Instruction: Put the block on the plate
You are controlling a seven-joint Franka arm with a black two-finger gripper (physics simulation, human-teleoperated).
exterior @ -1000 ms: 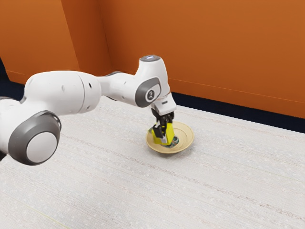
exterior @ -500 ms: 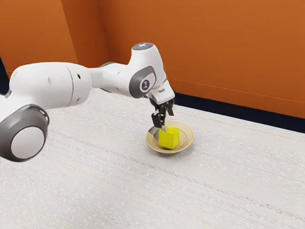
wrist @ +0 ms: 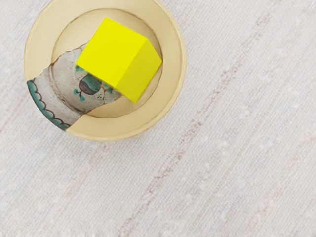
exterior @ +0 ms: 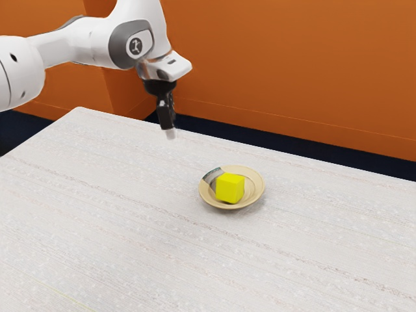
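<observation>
White arm (exterior: 71, 44), grey-rimmed joint cap (exterior: 135, 45)

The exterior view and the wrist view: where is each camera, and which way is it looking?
Exterior view: it sits at my arm's side and looks down at a slant across the table toward the orange wall; my arm comes in from the upper left, ending in the pincer.
Wrist view: it rides on my hand and looks down at the yellow block and the plate.
Both share: the block on the plate, the plate's painted patch and the pale table.
</observation>
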